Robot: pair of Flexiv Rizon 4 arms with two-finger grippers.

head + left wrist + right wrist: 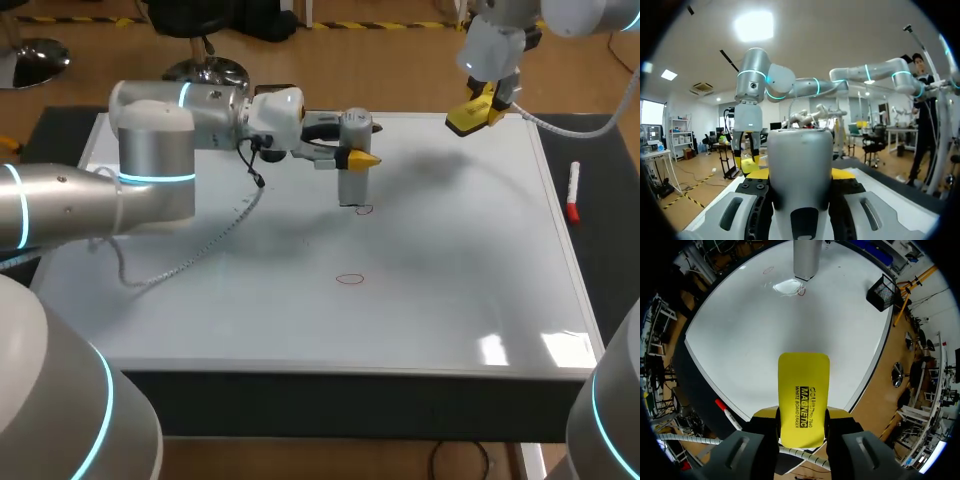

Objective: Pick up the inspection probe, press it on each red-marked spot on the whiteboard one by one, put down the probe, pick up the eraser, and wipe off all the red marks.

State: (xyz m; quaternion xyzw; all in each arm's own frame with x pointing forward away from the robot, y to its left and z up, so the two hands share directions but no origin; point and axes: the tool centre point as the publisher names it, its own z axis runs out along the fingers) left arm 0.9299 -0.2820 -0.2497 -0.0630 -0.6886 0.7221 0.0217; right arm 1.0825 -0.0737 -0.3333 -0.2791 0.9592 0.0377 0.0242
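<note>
My left gripper (358,158) is shut on the grey inspection probe (354,175), which is held upright just above the whiteboard (450,260). The probe's lower end hovers by a red mark (363,208); a second red oval (350,279) lies nearer the front. In the left wrist view the probe (800,175) fills the gap between the fingers of the left gripper (800,174). My right gripper (478,112) hangs above the board's far edge, shut on the yellow eraser (470,118). From the right wrist the eraser (804,400) sits in the right gripper (802,415), with the probe (806,260) and both marks (800,291) (768,270) ahead.
A red-capped marker (573,192) lies on the dark strip just off the whiteboard's right edge, also seen beside the right gripper as the marker (727,415). A cable (190,255) from the left arm trails over the board's left part.
</note>
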